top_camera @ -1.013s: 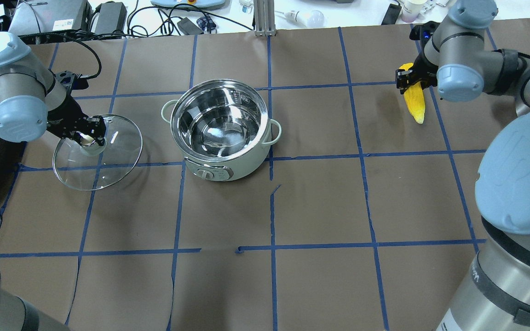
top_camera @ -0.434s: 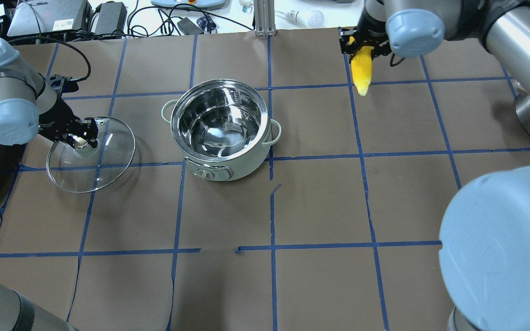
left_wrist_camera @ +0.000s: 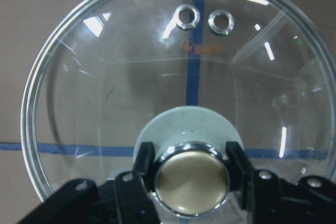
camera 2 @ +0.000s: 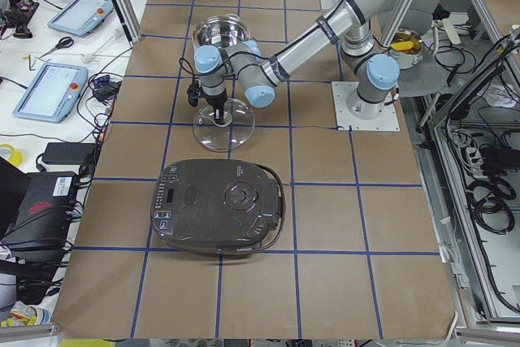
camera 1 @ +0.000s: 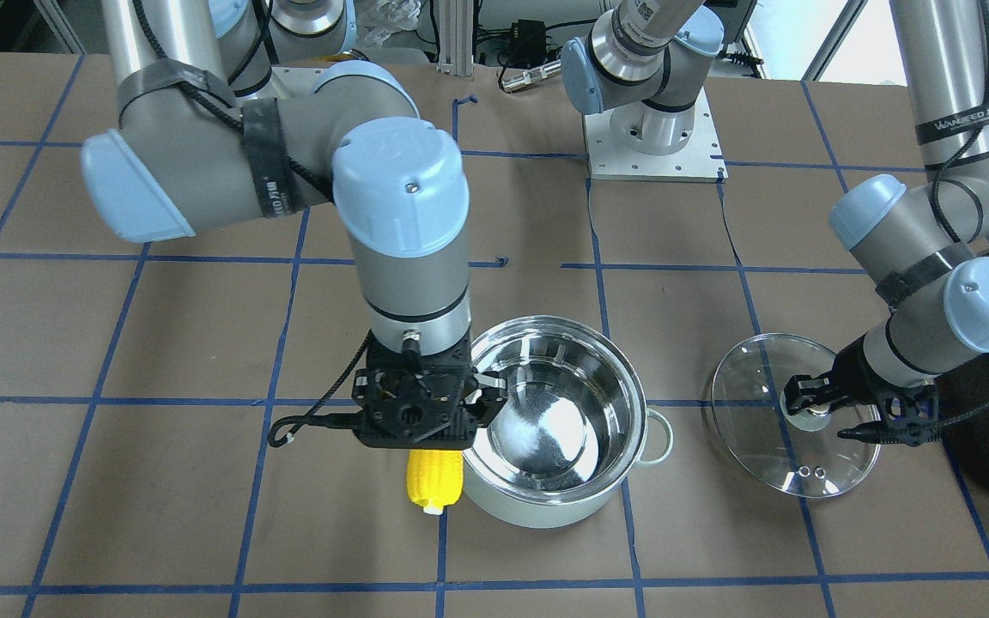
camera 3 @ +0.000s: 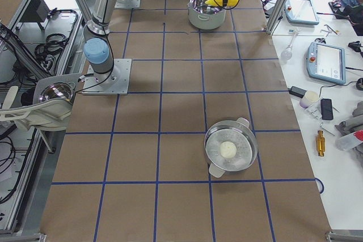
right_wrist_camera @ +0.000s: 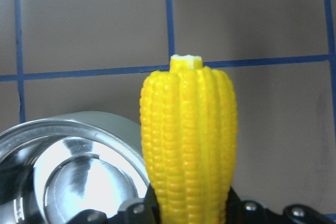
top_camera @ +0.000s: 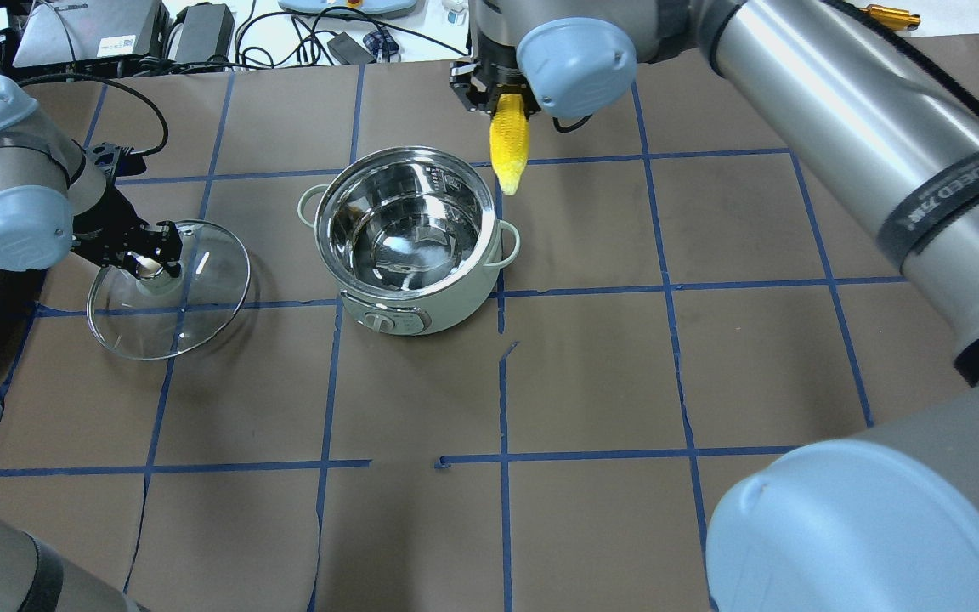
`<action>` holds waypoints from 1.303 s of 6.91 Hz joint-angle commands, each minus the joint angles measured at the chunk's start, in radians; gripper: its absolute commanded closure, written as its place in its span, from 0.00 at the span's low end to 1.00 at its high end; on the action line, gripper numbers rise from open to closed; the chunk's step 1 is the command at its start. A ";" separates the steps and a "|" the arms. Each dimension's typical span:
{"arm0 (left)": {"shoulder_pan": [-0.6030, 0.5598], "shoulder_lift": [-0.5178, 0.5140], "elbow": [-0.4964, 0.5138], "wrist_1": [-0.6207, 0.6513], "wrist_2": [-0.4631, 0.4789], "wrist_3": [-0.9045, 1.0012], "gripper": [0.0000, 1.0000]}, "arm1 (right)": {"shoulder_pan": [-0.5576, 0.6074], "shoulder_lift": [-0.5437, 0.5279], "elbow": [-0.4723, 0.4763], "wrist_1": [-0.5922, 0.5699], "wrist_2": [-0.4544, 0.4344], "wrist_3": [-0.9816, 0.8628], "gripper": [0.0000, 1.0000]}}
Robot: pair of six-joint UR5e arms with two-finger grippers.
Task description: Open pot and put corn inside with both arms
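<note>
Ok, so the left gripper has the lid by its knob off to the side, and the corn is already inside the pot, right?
Not inside. The right gripper holds the corn tip-down just outside the rim of the pot, which is empty, as the overhead view shows. The left gripper does have the lid by its knob, off to the side.

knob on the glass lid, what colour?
Brass-gold knob with chrome rim on the round clear glass lid; clearest in left wrist view.
</note>
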State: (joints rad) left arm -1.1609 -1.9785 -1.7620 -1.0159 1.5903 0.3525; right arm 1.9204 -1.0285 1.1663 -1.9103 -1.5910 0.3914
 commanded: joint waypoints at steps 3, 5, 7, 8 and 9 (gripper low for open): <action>0.001 -0.005 -0.002 -0.001 0.010 -0.006 0.24 | 0.121 0.113 -0.017 -0.068 0.016 0.052 0.86; 0.001 0.004 0.002 -0.013 0.008 -0.035 0.11 | 0.129 0.113 0.007 -0.072 0.017 0.081 0.00; -0.022 0.073 0.022 -0.083 0.007 -0.127 0.00 | 0.129 0.087 0.015 -0.072 0.017 0.078 0.00; -0.034 0.128 0.029 -0.166 -0.001 -0.153 0.00 | 0.124 0.065 0.019 -0.069 0.003 0.034 0.00; -0.058 0.192 0.038 -0.231 0.000 -0.182 0.00 | 0.086 0.021 0.024 -0.056 0.005 0.006 0.00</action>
State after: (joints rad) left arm -1.1952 -1.8584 -1.7346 -1.1641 1.5923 0.2074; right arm 2.0371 -0.9648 1.1851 -1.9771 -1.5829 0.4338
